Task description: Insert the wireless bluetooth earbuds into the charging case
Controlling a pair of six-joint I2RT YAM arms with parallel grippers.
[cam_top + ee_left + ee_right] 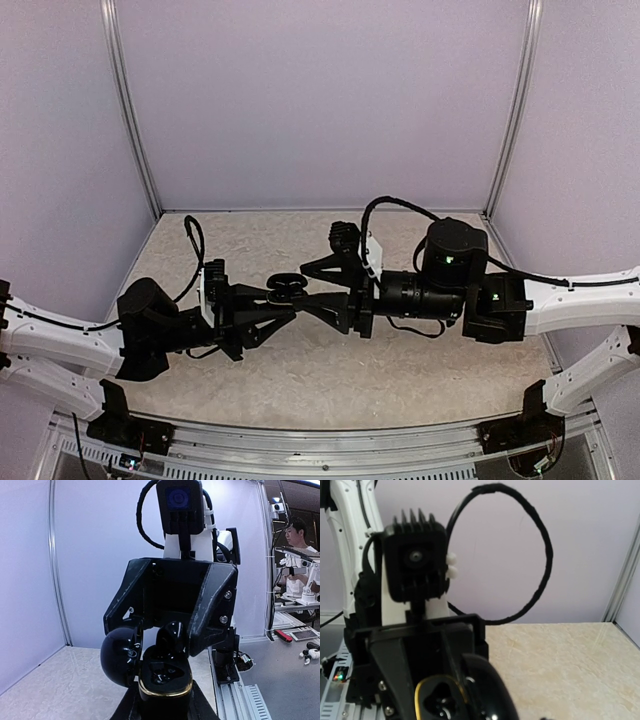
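1. Writing: the only marking is a small pale emblem (132, 653) on the lid, too small to read.
2. The charging case (165, 692) is a glossy black plastic shell with a thin gold band around its mouth. It is held up off the beige marble-patterned table (300, 385), with its opening facing upward in the left wrist view.
3. Its lid (116, 656), a smooth rounded black dome, hangs open at the case's left side in the left wrist view.
4. One of the wireless bluetooth earbuds (173, 631), glossy black and bean-shaped, stands in the mouth of the case, with its rounded top rising above the gold band. The wells beneath it are dark, and I cannot tell whether a second bud sits there.
5. The left gripper (283, 303) is clamped on the charging case from below, its matte black fingers pressed against the shell on both sides.
6. The right gripper (167, 641) faces the case from the opposite side. Its scuffed, wedge-shaped black fingers (207, 615) stand apart, one on each side of the case's mouth. The earbud sits between them. The gap is wider than the bud, and I cannot tell whether either finger touches it.
7. In the right wrist view, the gold band shows at the bottom edge. Behind the case rises a finned black camera housing (415, 560), and a fabric-sleeved black cable (540, 545) loops above it.
8. Beyond the case, plain pale lilac wall panels (320, 100) with slim metal posts close in the table.
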